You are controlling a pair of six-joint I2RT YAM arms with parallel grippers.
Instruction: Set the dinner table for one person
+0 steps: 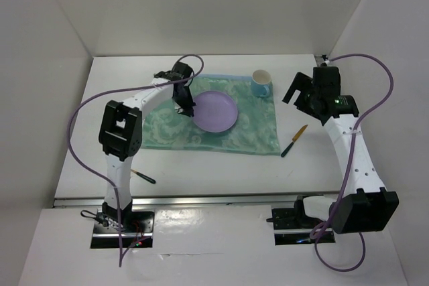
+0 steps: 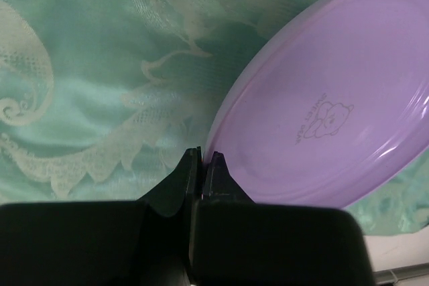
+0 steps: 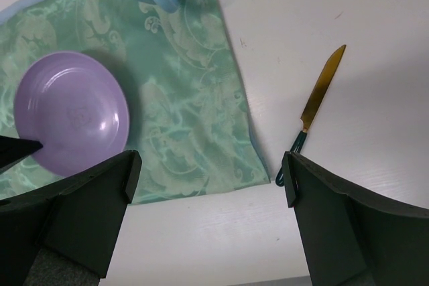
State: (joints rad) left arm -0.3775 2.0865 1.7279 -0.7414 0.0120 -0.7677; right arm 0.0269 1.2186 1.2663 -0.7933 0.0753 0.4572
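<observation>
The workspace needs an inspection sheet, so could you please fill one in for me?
Surface: white table, placemat flat on it.
Job's things: plate on placemat; mug on its far right corner; knife on table right of it; dark-handled utensil by left arm, type unclear.
Clutter: nothing seen.
Grippers: left gripper shut on plate rim; right gripper open, above the table.
Cables: purple cables loop off both arms, clear of the things.
Surroundings: white walls on three sides.

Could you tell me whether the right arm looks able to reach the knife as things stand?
Probably yes: the right gripper hangs open near the knife, which lies alone on the bare table beside the placemat, with nothing covering it.
</observation>
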